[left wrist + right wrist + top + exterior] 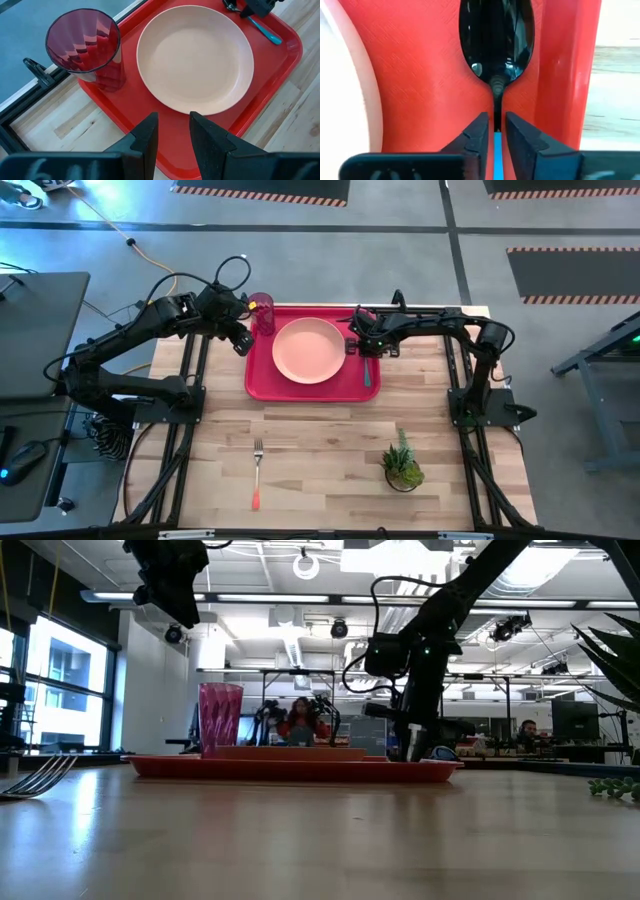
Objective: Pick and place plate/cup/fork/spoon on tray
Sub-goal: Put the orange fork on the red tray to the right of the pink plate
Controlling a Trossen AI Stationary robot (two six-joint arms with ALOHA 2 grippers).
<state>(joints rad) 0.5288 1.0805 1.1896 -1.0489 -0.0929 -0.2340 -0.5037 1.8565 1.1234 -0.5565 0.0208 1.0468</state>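
Observation:
The red tray [258, 375] lies at the table's far middle. The salmon-pink plate [309, 349] rests flat on it, and the red-pink cup [263, 312] stands upright in its far left corner. The spoon [496, 35], with a dark bowl and a teal handle, lies on the tray's right side beside the plate. My right gripper [362, 342] is down at it, opening around it. My left gripper [173, 131] is open and empty, high above the tray's left edge. The fork [257, 473] lies on the bare table near the front edge. My right gripper has the spoon between its two fingers where the dark neck meets the teal handle [497, 137]. The fingers come from above and lie across the spoon. The bowl [496, 55] seems to rest on the tray floor, next to the tray's right rim.
A small potted plant [402, 465] stands at the front right of the table. Bare wood lies between the tray and the fork. People sit in the room beyond the table [300, 720].

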